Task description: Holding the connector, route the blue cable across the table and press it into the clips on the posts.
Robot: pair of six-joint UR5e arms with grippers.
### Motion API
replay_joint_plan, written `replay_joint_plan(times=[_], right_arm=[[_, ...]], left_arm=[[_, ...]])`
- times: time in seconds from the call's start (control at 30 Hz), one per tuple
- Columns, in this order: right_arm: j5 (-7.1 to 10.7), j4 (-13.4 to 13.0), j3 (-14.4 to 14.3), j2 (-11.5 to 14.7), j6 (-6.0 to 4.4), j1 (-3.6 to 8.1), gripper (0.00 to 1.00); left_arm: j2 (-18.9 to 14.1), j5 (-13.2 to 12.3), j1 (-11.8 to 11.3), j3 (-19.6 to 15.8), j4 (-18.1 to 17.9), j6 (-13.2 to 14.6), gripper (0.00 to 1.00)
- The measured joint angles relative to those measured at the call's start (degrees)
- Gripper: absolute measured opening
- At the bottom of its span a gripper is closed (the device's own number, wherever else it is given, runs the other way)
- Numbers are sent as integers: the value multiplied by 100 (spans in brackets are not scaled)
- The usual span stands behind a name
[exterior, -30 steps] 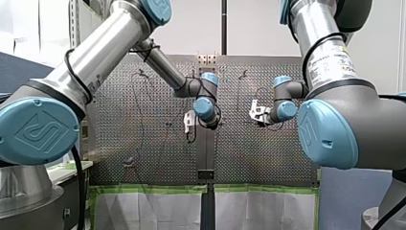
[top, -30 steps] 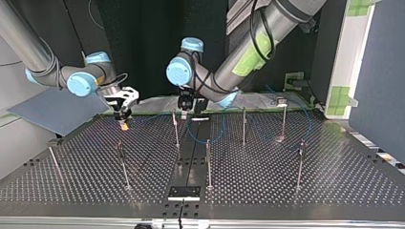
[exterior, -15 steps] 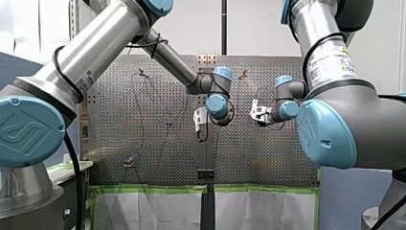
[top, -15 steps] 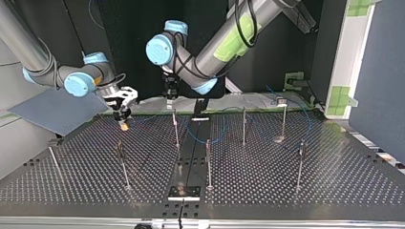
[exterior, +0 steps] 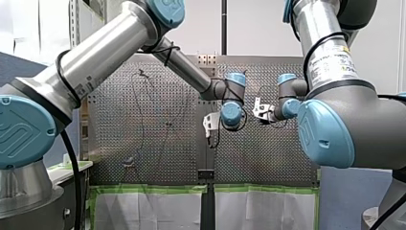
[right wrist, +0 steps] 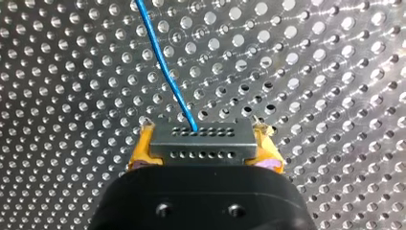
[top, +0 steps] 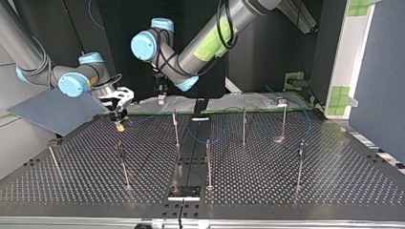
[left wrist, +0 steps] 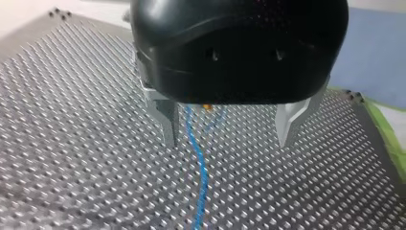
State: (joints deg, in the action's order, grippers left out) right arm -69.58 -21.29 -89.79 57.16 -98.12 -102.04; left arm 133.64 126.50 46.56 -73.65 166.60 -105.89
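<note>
Dark perforated metal table (top: 334,167) fills the top view, with slim metal posts (top: 208,162) standing well apart across it and bare plate between them.

My right arm comes in at that view's left and bends down to the table's far edge. My right gripper (right wrist: 201,146) points at the plate, with its tip low over it. Its jaws are clamped on a grey rectangular connector (right wrist: 201,140), which sits squarely between the yellow pads (right wrist: 141,152). A thin blue cable (right wrist: 165,62) leaves the middle of the connector and runs straight away over the holes. In the top view the cable shows in slack curves on the plate among the far posts.

My left arm comes in at the top view's right and reaches past the middle, elbow high and wrist turned down. My left gripper (left wrist: 230,127) hangs over the far edge, near my right gripper but apart from it. Its metal fingers (left wrist: 167,122) stand wide apart and hold nothing. The blue cable passes below the gap, closer to one finger.

Green tape (left wrist: 390,143) lines the table's edge beside my left gripper. A blue-grey panel (top: 47,112) lies off the corner just beside my right gripper. The nearest post to my right gripper stands just in front of it, toward the near edge of the table.
</note>
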Motion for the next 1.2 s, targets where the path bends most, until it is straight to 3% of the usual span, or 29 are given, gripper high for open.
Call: replay_joint_plan(times=[0.2,0.47,0.87,1.2], right_arm=[[41,1,0,5,-5,14,0],[117,-6,0,4,-6,21,0],[128,-10,0,3,-6,38,0],[126,-16,0,3,1,37,0]], left_arm=[[337,23,-45,336,274,-72,100],[759,107,-26,794,322,-114,100],[825,485,99,1423,334,-148,100],[1046,363,-36,1896,278,-117,100]])
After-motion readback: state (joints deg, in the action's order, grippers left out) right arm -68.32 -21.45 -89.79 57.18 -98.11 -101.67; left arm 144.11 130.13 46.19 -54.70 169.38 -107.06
